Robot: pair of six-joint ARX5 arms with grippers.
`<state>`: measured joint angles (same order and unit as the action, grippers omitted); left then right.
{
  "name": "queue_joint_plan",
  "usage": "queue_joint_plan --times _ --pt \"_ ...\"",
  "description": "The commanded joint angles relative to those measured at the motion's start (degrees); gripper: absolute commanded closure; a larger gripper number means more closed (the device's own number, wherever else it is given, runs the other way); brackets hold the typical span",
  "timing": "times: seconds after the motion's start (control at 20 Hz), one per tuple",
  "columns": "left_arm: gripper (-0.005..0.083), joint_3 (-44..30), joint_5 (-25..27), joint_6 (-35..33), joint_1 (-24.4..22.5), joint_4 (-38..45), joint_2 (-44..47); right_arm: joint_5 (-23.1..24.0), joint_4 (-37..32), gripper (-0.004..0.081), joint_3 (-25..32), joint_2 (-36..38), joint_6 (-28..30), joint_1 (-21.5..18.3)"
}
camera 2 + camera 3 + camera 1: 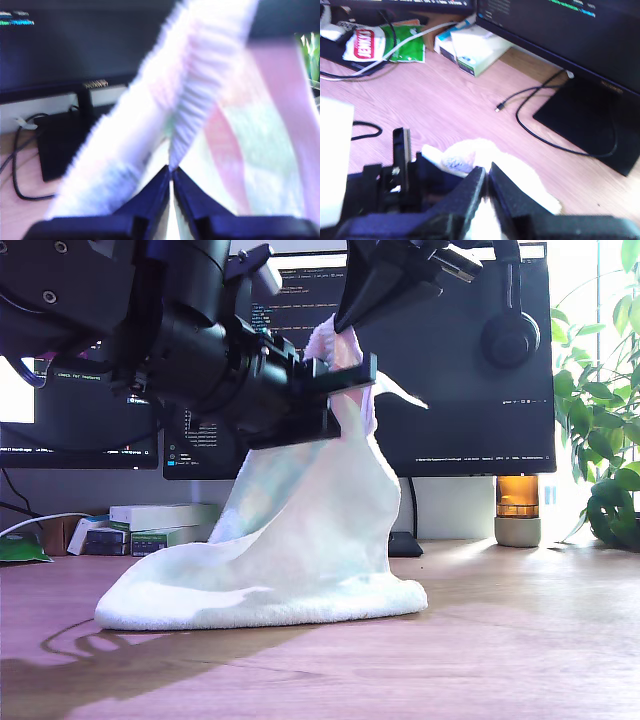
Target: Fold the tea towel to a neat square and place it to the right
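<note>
The tea towel [300,540], white and fluffy with faint mint and pink bands, is pulled up into a tent; its lower edge rests on the wooden table. My first gripper [350,375] comes in from the exterior view's left and is shut on an upper part of the cloth. In its wrist view the towel [200,90] rises from the shut first gripper [171,170]. My second gripper [345,328] reaches down from the exterior view's top and is shut on the pink-edged peak just above. The second gripper [487,175] pinches white towel [520,175] in its wrist view.
Dark monitors [460,390] stand behind, with headphones [510,335] hung on one. An amber jar [517,505] and a plant [600,440] are at the exterior view's right. Boxes [160,525] and a green packet [20,548] lie at its left. A cable [530,115] curls beside the monitor base [590,120].
</note>
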<state>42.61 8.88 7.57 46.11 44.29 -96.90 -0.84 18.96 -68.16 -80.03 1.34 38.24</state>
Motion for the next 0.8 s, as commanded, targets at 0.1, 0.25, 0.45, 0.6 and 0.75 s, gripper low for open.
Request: queue_joint_plan --times 0.1,0.25,0.45,0.6,0.75 --pt "0.0797 0.22 -1.4 -1.27 0.2 -4.83 1.97 0.02 -0.35 0.0783 -0.22 0.02 0.15 -0.17" --pt "0.0797 -0.07 -1.38 -4.04 0.17 -9.86 5.46 -0.04 2.78 0.0783 -0.22 0.02 0.24 -0.17" --pt "0.0797 -0.22 -1.4 -6.67 0.17 -17.55 8.92 -0.31 7.23 0.0783 -0.22 0.02 0.68 -0.17" --pt "0.0797 -0.5 -1.7 -8.72 0.17 -23.65 11.82 -0.55 9.84 0.0783 -0.22 0.02 1.86 -0.17" --pt "0.0797 -0.55 -4.13 -9.7 0.17 -31.74 16.06 -0.68 12.35 0.0783 -0.22 0.02 2.12 -0.17"
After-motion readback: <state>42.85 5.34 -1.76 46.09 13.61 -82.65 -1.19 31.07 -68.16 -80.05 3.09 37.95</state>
